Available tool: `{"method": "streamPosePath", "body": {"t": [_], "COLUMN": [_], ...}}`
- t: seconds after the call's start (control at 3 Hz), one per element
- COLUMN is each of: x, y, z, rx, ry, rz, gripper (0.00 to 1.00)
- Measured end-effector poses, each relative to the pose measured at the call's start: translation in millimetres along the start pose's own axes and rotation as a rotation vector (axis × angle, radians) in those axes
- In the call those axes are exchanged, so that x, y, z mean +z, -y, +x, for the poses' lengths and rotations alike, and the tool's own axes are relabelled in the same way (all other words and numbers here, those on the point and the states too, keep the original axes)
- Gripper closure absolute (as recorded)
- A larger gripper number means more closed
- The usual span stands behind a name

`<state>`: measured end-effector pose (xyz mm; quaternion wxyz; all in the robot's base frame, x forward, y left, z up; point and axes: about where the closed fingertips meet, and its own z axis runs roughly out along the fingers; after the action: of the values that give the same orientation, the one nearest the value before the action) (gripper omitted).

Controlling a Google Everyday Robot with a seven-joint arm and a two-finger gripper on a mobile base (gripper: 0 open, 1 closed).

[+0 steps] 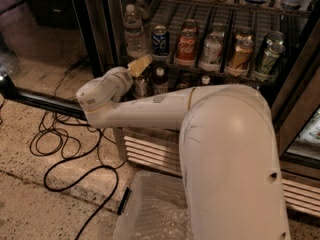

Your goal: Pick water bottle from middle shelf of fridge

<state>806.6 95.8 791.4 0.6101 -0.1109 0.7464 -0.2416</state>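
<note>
Water bottle (134, 31) stands upright at far left of the middle shelf (220, 74) in the fridge (95, 29), just beside a blue can (160, 40), with more cans to its right: red (186, 46), silver (212, 49), gold (239, 54). Gripper (139, 64) at the end of the white arm (210, 119) sits just below and in front of the bottle at the shelf's front edge, not visibly touching it; cannot tell if it's released or clenched. Dark bottles (160, 79) on the shelf below, clear bin (150, 209) and black cables (65, 144) on the floor.
</note>
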Motion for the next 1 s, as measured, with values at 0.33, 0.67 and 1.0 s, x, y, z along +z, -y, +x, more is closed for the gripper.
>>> {"method": "streamPosePath", "body": {"t": [0.33,0.67,1.0], "x": [3,6,7], "y": [28,44,46], "z": [6,13,20], "rx": [0.035,0.074,0.112], "ry": [-0.024,-0.055,-0.085], "rz": [0.117,0.167,0.161], "gripper": [0.18,0.27,0.26]}}
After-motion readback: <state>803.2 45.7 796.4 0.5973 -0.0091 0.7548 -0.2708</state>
